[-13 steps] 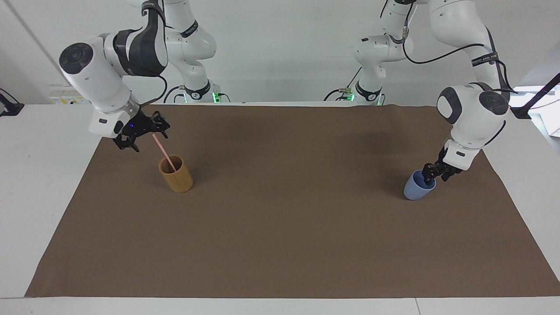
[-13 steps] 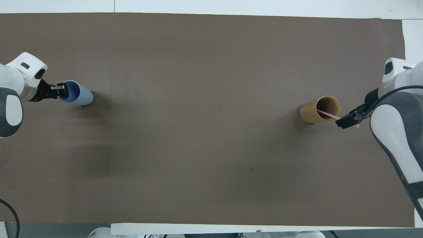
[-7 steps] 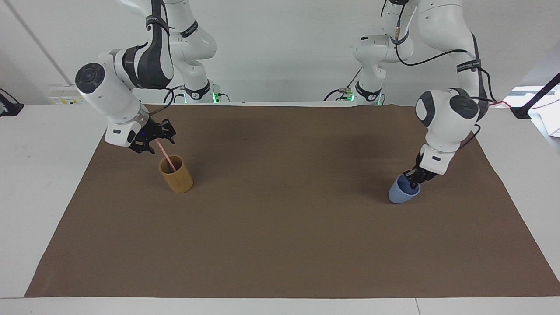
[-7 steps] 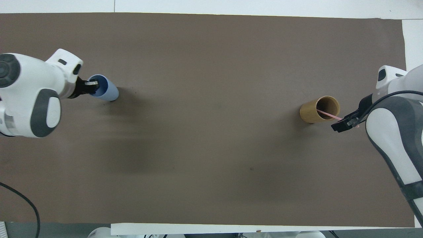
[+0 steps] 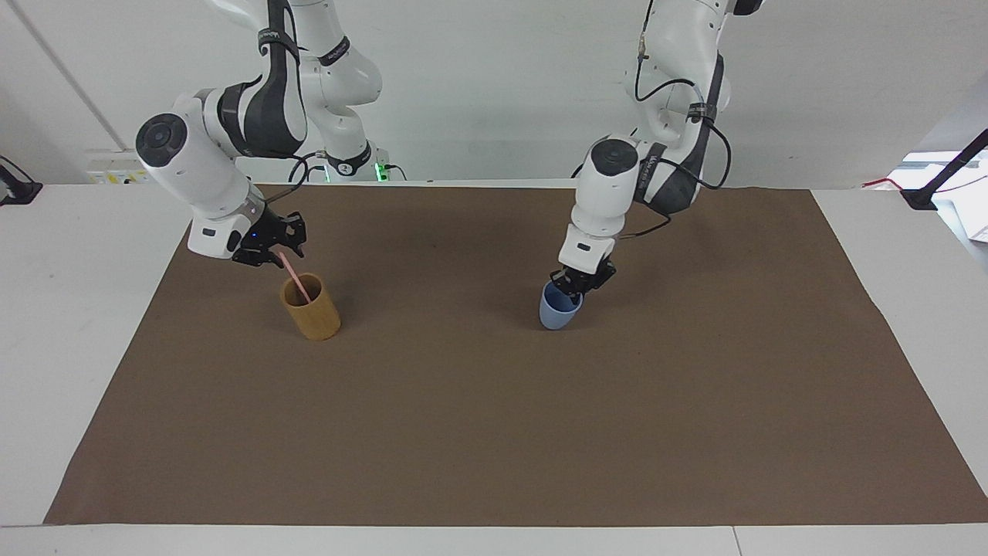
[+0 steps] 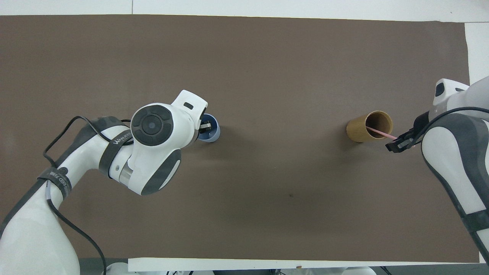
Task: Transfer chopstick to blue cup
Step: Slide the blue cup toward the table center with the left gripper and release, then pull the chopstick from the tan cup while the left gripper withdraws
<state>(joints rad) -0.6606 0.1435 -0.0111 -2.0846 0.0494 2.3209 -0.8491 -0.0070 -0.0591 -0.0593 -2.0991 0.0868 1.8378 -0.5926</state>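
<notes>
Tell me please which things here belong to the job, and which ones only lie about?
Belong to the job:
- chopstick, standing in the bamboo cup, right hand on it
- blue cup, gripped at its rim by left hand

Only there:
- bamboo cup
- brown mat

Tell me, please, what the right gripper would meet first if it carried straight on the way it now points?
The right gripper points almost straight down beside the tan cup, so it would probably meet the mat first, though depth is hard to judge.

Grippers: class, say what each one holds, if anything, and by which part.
The left gripper holds the blue cup by its rim. The right gripper grips the chopstick by its upper end, the lower end in the bamboo cup.
</notes>
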